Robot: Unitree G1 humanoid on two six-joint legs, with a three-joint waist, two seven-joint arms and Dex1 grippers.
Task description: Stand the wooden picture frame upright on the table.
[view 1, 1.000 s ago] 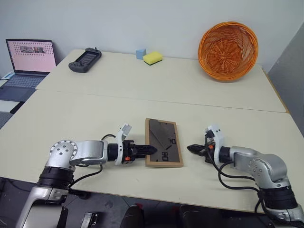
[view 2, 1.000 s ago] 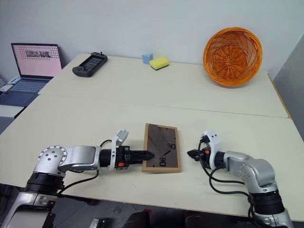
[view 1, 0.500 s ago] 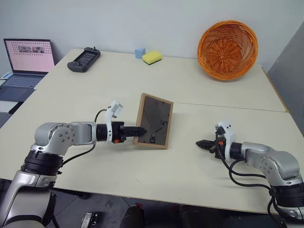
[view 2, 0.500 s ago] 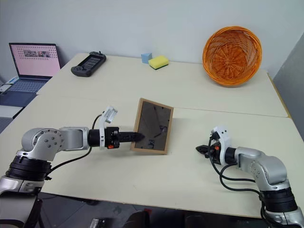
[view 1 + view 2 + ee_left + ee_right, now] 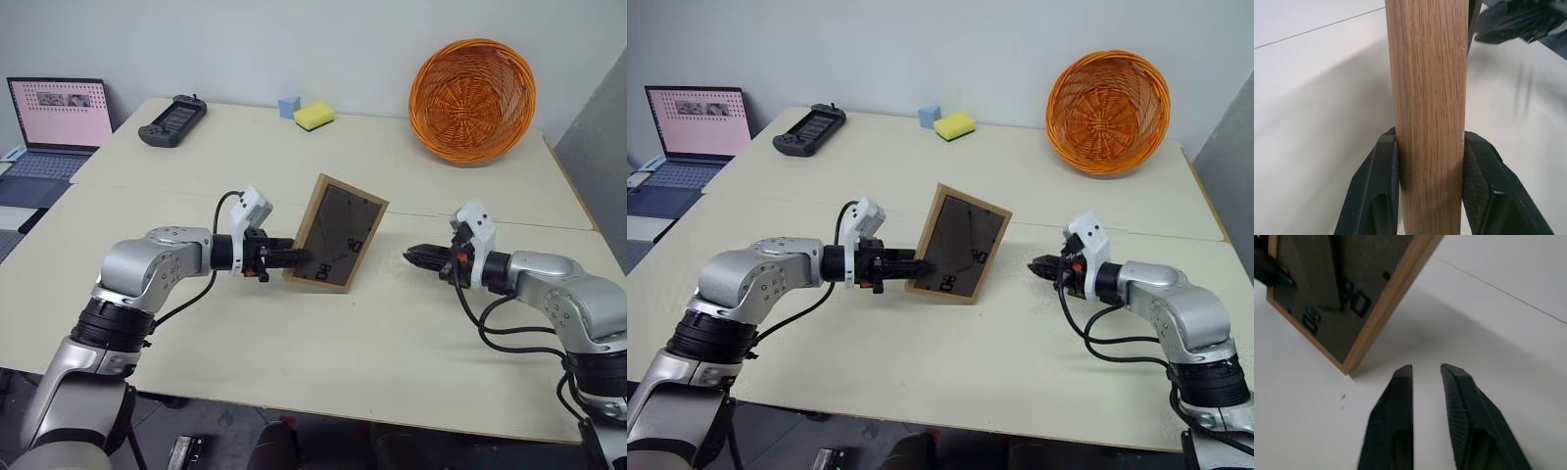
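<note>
The wooden picture frame (image 5: 338, 233) is raised off its flat side and leans tilted, its dark grey back panel toward me and the picture side hidden. Its lower corner (image 5: 1347, 369) is at or just above the table (image 5: 294, 352); I cannot tell which. My left gripper (image 5: 295, 258) is shut on the frame's light wood left edge (image 5: 1427, 98), one black finger (image 5: 1378, 191) on each face. My right gripper (image 5: 415, 258) hovers a short way right of the frame, open with a narrow gap (image 5: 1426, 372) and nothing in it.
At the back right an orange wicker basket (image 5: 472, 86) leans against the wall. A yellow sponge (image 5: 314, 118) and a blue cube (image 5: 288, 107) lie at the back middle, with a black game controller (image 5: 172, 120) to their left. A laptop (image 5: 57, 116) stands open at far left.
The frame went from lying flat to standing tilted as my left gripper rolled and rose with it. My right gripper lifted and went from shut to open.
</note>
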